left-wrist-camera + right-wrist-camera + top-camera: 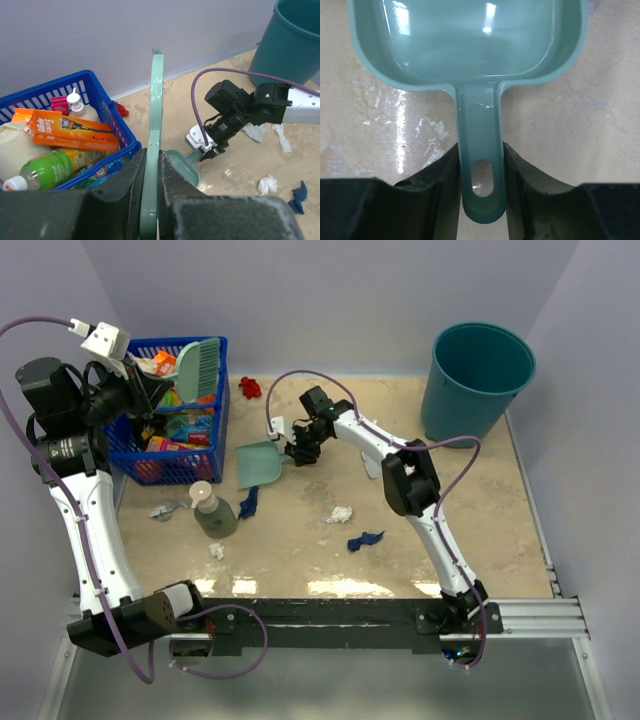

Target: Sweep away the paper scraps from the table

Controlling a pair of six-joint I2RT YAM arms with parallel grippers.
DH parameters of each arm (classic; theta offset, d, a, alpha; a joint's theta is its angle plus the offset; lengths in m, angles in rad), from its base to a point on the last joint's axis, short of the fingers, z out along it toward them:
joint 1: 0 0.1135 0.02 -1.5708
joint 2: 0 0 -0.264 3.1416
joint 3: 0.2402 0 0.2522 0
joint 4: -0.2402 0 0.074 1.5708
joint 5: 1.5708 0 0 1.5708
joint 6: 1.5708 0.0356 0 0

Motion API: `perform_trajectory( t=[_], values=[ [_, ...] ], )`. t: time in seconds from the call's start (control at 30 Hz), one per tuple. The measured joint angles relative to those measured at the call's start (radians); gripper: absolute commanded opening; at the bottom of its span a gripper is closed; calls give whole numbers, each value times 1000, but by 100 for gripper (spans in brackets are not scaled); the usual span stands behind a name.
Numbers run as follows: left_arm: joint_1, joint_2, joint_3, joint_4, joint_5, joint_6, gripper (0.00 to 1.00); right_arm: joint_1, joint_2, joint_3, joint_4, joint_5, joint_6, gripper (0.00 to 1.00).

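Note:
Paper scraps lie on the beige table (480, 530): a white one (340, 513), a navy one (365, 539), another navy one (248, 502), a small white one (217, 551) and a grey one (165, 509). My left gripper (150, 392) is shut on the handle of the teal hand brush (200, 370) and holds it over the blue basket; the handle (152, 145) stands between the jaws. My right gripper (300, 447) is closing on the handle (481, 160) of the teal dustpan (258, 465), which rests on the table. White (267, 184) and navy (299, 191) scraps show in the left wrist view.
A blue plastic basket (222, 415) full of packages stands at the back left. A teal bucket (478, 375) stands at the back right. A clear bottle (212, 512) stands near the front left scraps. A red object (249, 388) lies by the back wall.

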Motion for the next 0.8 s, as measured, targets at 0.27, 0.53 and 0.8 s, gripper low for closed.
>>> perform_trajectory(
  t=[0.27, 0.53, 0.8],
  values=[
    [2, -13, -122, 174, 35, -113, 0, 0, -66, -55, -44, 29, 116, 3],
    [-34, 23, -118, 247, 33, -165, 0, -25, -274, -282, -14, 100, 345, 0],
    [-200, 113, -45, 213, -16, -97, 0, -116, -637, -630, 78, 239, 582, 0]
  ],
)
